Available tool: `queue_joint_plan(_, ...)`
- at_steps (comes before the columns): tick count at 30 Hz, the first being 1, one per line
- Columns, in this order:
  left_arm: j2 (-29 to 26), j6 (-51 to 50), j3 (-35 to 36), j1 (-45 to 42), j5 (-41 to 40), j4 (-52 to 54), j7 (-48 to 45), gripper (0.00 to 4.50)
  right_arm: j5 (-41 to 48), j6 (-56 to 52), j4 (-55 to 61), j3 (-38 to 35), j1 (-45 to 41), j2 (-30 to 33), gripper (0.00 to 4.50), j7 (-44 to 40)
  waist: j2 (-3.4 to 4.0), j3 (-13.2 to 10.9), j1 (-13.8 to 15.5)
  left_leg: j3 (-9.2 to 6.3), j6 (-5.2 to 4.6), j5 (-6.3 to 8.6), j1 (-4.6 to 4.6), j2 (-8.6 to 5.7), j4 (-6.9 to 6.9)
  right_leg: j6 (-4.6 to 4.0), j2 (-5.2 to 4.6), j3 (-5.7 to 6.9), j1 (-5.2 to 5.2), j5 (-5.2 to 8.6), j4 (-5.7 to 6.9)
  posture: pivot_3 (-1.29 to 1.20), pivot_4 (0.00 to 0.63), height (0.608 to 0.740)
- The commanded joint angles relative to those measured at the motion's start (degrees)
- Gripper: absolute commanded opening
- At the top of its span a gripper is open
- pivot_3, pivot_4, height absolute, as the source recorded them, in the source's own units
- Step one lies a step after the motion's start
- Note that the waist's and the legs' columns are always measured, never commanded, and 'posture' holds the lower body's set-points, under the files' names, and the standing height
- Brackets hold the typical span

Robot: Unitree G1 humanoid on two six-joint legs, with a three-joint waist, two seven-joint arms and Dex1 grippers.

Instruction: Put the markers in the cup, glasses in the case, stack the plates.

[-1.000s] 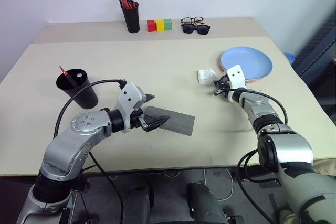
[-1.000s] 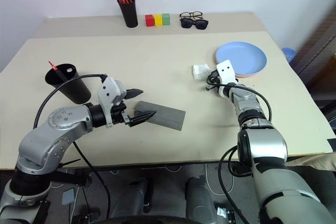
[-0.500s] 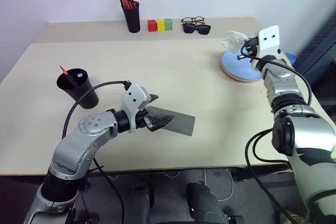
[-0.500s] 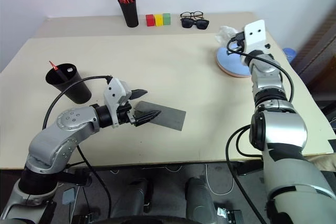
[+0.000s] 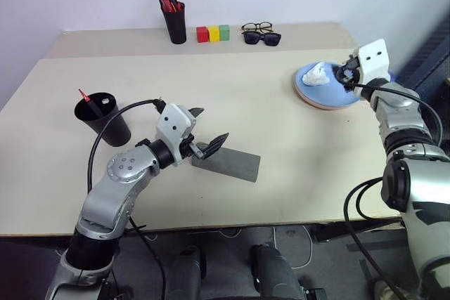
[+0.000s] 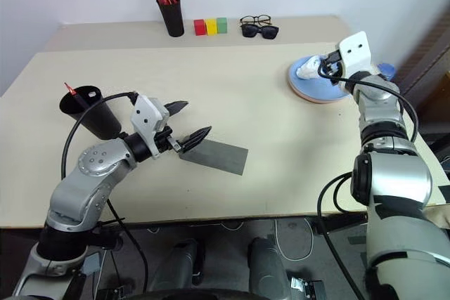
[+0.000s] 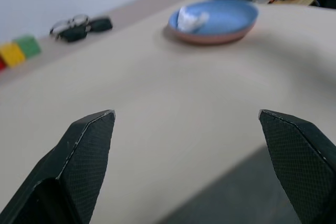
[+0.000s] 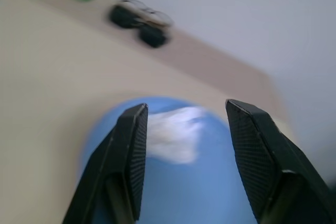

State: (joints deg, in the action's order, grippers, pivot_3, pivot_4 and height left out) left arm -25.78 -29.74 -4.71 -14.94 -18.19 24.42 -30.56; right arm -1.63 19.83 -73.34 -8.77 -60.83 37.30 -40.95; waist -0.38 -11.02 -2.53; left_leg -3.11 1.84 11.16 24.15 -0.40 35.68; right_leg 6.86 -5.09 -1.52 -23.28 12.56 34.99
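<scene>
1. While the left gripper [image 5: 208, 143] hangs wide apart over the near-left end of the grey case [image 5: 228, 163], nothing is clamped in it; the case lies shut at abt 6 o'clock of the table [image 5: 232, 96].
2. Right gripper [image 8: 184, 145] is at abt 3 o'clock, over the stacked plates [image 5: 330, 88]: light blue on top, salmon rim showing under it. Fingers [image 8: 128, 156] are apart w/ nothing between them.
3. A crumpled white wad [image 5: 315, 74] lies in the blue plate, just ahead of that gripper. It is prob. tissue or cloth, but too blurred to be sure.
4. Cup [image 5: 104, 119] sits at abt 9 o'clock, well apart from the case. A red marker [image 5: 87, 98] leans out of it; a pale tip inside may be the second one.
5. Far edge, abt 12 o'clock: tall pen holder [image 5: 175, 19] w/ red-orange markers, three coloured blocks [image 5: 213, 33], then two pairs of specs side by side [image 5: 261, 34], one clear-lensed, one dark.
6. Step in hand, as I judge it: plates look stacked and markers look done, so glasses-in-case is what's left.
7. Next move calls for opening the case lid w/ the left gripper, since it's shut. The right arm then needs a long reach to 12 o'clock, picking the thin wire pair and not the sunglasses touching it.
</scene>
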Motion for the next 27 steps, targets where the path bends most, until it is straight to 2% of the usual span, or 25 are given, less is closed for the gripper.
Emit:
queue_joint_plan(1,0.4,2.8,1.9,1.5,-1.2,0.1,-1.3,4.5,6.0,-1.5,8.2,-2.4,4.4,3.2,2.35,-13.6,0.0,0.0,0.1,0.0,0.0,0.0,0.01,0.0,0.01,0.0,0.0,0.0,0.0,0.0,0.0,0.0,0.15,0.74)
queue_joint_plan(4,0.9,5.3,3.5,4.2,-2.0,0.4,-1.8,4.5,10.1,-6.2,17.6,-2.9,13.2,5.6,2.35,-23.0,0.0,0.0,0.4,-0.01,0.0,0.0,0.02,0.0,0.01,0.0,-0.01,0.01,0.01,0.01,-0.01,0.0,0.15,0.74)
queue_joint_plan(8,-0.1,6.2,6.3,9.4,-2.7,2.6,-2.4,4.5,14.5,-12.1,29.4,-5.1,24.9,10.0,2.35,-27.3,0.01,0.0,0.4,0.0,0.0,0.01,0.0,0.0,0.0,-0.01,-0.03,0.01,0.01,0.03,-0.02,0.0,0.15,0.74)
queue_joint_plan(16,-5.6,6.2,14.2,20.0,-6.5,7.6,-5.8,4.5,21.1,-21.5,49.6,-13.7,46.1,14.7,2.35,-25.0,-0.01,0.0,0.1,0.11,0.02,0.02,-0.09,0.11,0.03,-0.23,-0.05,0.0,-0.02,0.16,0.01,0.0,0.15,0.74)
queue_joint_plan(21,-7.8,7.5,16.7,21.4,-7.4,6.4,-8.0,4.5,23.0,-24.8,56.2,-16.4,51.8,14.4,2.35,-22.0,0.0,0.0,0.2,0.2,0.04,0.04,-0.06,0.12,0.05,-0.26,-0.13,0.0,-0.06,0.19,-0.03,0.0,0.15,0.74)
queue_joint_plan(27,-8.3,6.7,17.6,20.4,-9.1,6.2,-9.0,4.5,23.3,-25.7,57.5,-16.3,52.2,14.5,2.35,-20.3,-0.01,0.0,0.3,0.21,0.04,0.04,0.03,0.11,0.05,-0.26,-0.16,0.01,-0.09,0.19,-0.09,0.0,0.15,0.74)
